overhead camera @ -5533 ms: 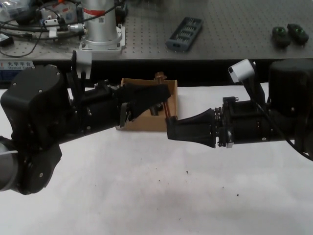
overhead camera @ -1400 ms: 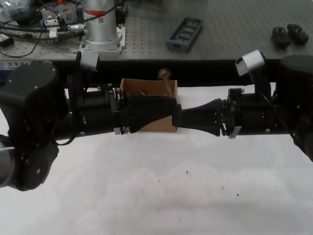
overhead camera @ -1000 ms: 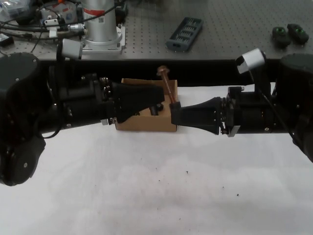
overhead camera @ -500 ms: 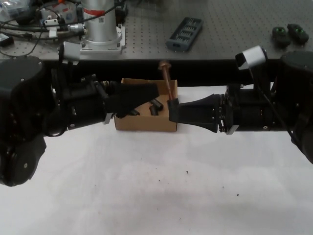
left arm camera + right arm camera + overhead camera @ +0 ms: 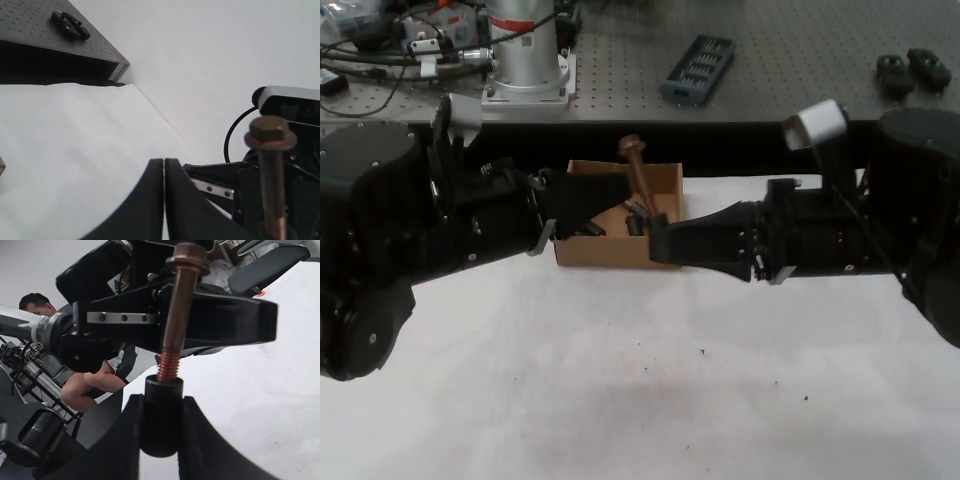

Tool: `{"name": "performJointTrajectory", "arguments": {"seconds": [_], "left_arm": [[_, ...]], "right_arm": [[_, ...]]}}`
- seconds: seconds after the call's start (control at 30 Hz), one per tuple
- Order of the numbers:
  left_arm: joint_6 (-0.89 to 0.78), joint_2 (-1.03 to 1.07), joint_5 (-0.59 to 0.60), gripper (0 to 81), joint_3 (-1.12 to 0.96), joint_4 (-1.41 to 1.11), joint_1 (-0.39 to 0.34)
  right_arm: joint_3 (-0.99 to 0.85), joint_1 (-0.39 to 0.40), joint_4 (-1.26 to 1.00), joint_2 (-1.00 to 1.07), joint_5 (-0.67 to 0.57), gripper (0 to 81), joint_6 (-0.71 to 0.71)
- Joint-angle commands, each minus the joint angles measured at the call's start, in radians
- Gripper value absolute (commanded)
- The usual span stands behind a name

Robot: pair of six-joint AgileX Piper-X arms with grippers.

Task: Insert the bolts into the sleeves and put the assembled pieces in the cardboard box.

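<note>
Bolt (image 5: 182,315): copper, hex head up, lower end in the black sleeve (image 5: 161,412). Threads show above the sleeve's mouth, so it looks only partly seated.
Grip: the right fingers (image 5: 131,440) clamp the sleeve by its sides.
Axis: bolt and sleeve share one line, rising out of those fingers, with the head leaning toward the box's left.
Place: the piece hangs over the right half of the box (image 5: 610,250), and the right fingers are at its front right corner.
Left fingers (image 5: 150,200): pressed together and holding nothing, over the box's left half, near the bolt but apart from it.
Box: on the tabletop (image 5: 620,380), with dark pieces (image 5: 636,215) inside.
Next: the box lies right under the piece, so lowering and release fall to the right arm. For any further seating, the left fingers are nearest the head.
</note>
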Motion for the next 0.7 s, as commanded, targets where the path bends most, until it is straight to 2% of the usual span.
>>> {"name": "performJointTrajectory", "arguments": {"seconds": [0.0,0.1,0.57,0.67], "left_arm": [[-0.057,-0.011,0.049,0.6,-0.010,-0.006,0.000],[-0.077,-0.011,0.104,0.6,-0.010,-0.006,0.000],[-0.106,-0.011,0.133,0.6,-0.054,-0.019,0.000],[-0.129,-0.011,0.172,0.6,-0.073,-0.019,0.000]], "right_arm": [[-0.010,0.000,-0.023,-0.004,0.003,4.3,0.007],[-0.010,0.000,-0.023,-0.004,0.003,4.3,0.007],[-0.008,-0.001,-0.021,-0.004,0.003,4.3,0.007],[-0.008,-0.001,0.000,-0.004,0.007,4.3,-0.003]]}}
